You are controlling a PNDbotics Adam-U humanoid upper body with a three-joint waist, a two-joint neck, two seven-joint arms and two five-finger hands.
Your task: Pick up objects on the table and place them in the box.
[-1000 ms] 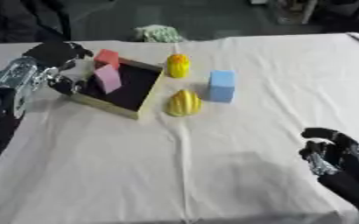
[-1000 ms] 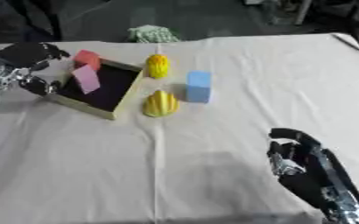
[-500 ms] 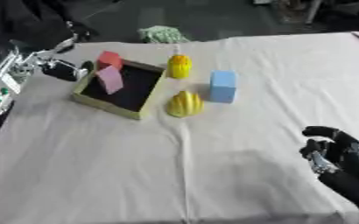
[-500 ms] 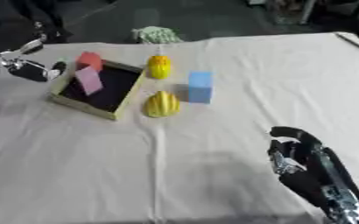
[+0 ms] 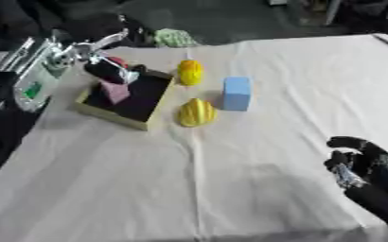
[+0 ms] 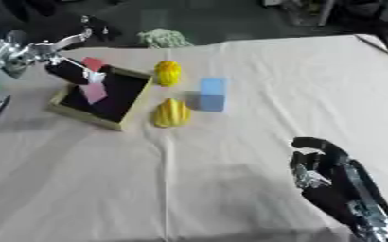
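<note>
A big cream cloth covers the table (image 5: pixel 255 189). At about 10 o'clock on it sits the box (image 5: pixel 119 118), with yellow walls and a black floor. Inside the box a pink block (image 5: pixel 114 92) stands up near the far end, and a red block (image 6: pixel 92 63) peeks out at the box's far corner. The left hand (image 5: pixel 110 71) comes in from 10 o'clock and hangs over that far corner, just above the pink block. It is blurry, but its fingers are wide open. Just outside the box, at its 3 o'clock side, lies a yellow ridged thing (image 5: pixel 197 112). Another yellow thing (image 5: pixel 189 72) sits a bit farther back, near the box's far corner. A light blue block (image 5: pixel 236 93) stands just to the right of the two yellow things. At 12 o'clock, by the far edge, is a small green lump (image 6: pixel 163 38). The right hand (image 6: pixel 326 172) rests at 4 o'clock, well apart from everything, with its fingers curled in and holding nothing.
</note>
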